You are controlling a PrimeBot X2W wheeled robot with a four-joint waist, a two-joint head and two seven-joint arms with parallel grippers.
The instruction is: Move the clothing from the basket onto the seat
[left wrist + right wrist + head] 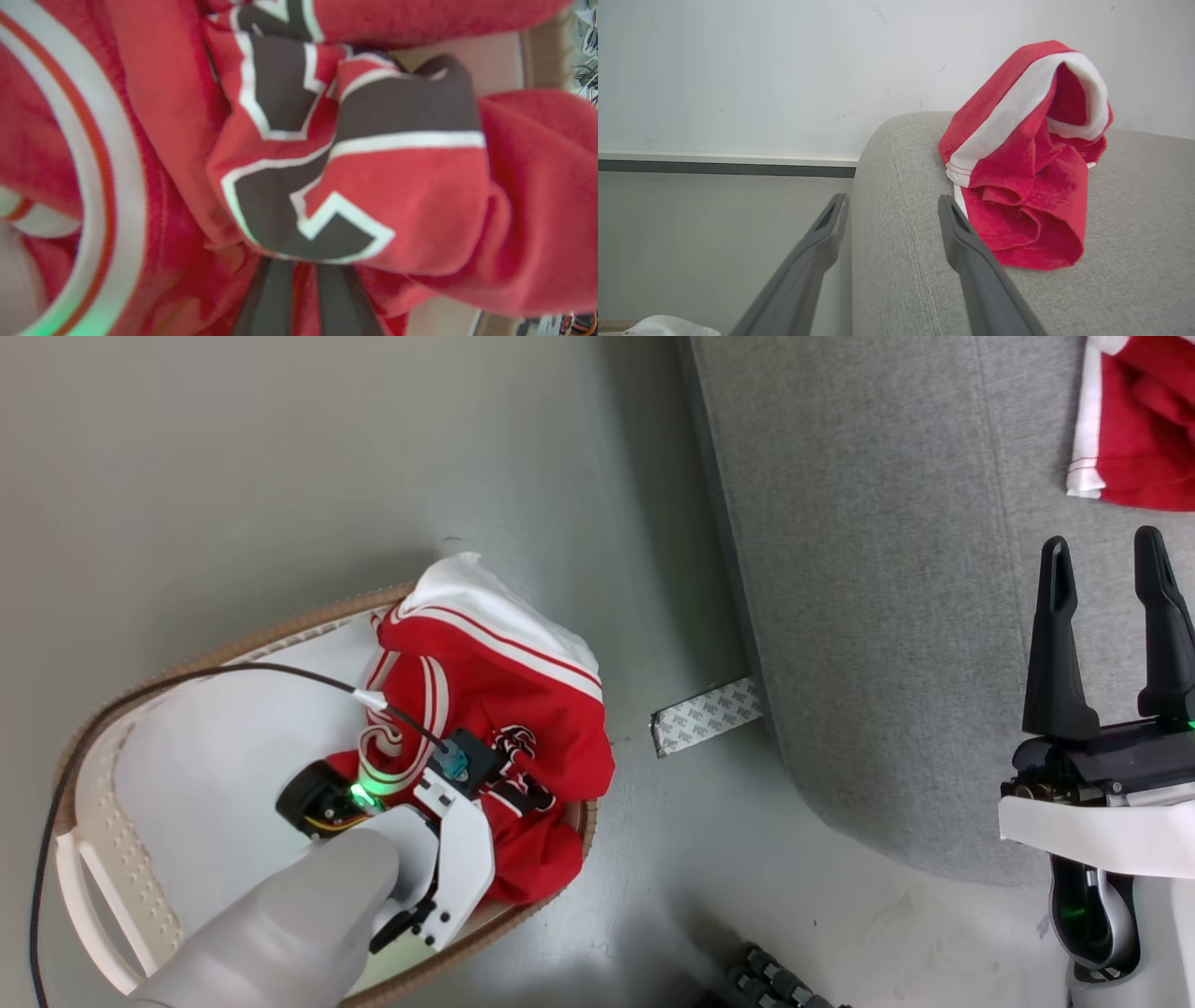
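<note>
Left jaws pinch clothing (523,691) in basket (280,637); right jaws wide.
Risk: shallow fold grip slips mid-lift, lands on floor (280,476).

Tape strip (707,717) — "3M" (repeated); clothing (411,196) lettering illegible.

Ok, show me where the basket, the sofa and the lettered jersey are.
basket (112,840), head view, on its perforated white wall.
sofa (887,616), head view, on bare grey fabric.
jersey (411,186), left wrist view, on red cloth beside the black lettering.
</note>
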